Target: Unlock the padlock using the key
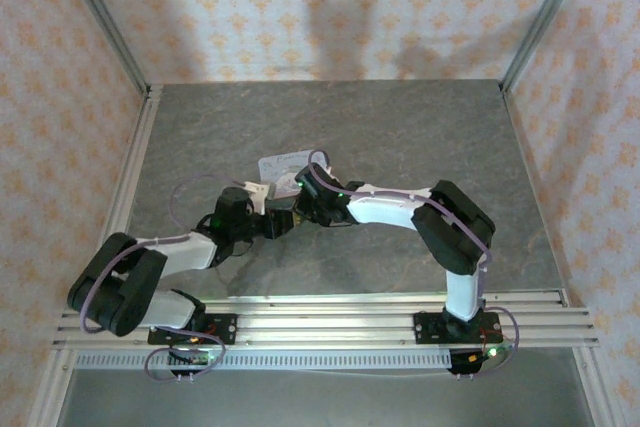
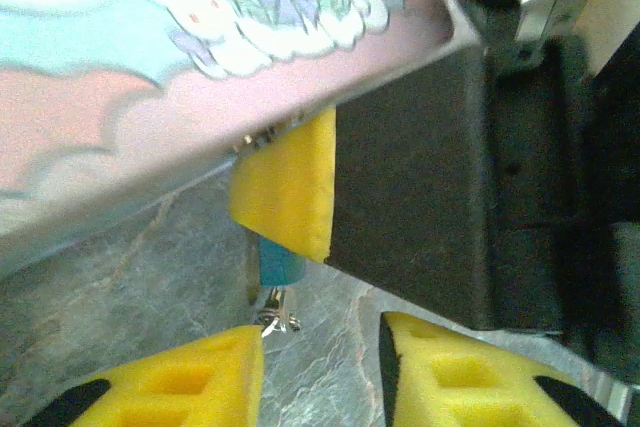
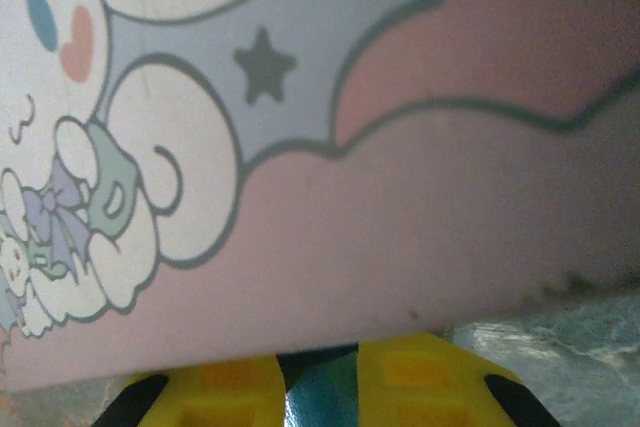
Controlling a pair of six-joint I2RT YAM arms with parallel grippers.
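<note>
In the left wrist view the small blue padlock [image 2: 280, 263] shows under a yellow pad [image 2: 286, 185] of my right gripper. The silvery key [image 2: 274, 313] juts from the padlock's lower end, right by the tip of my left gripper's left finger [image 2: 190, 379]. My left gripper [image 2: 320, 377] stands open with the key's end just showing between its pads. In the right wrist view my right gripper [image 3: 322, 387] is shut on the padlock [image 3: 324, 397], pressed close under the tin. From above, the left gripper [image 1: 277, 224] and right gripper [image 1: 300, 197] meet mid-table.
The pastel cartoon-printed tin [image 1: 285, 162] lies just behind both grippers and touches or nearly touches the right one; its lid [image 3: 330, 147] looms over the right wrist view. The grey marbled table [image 1: 420, 127] is walled by patterned panels on three sides.
</note>
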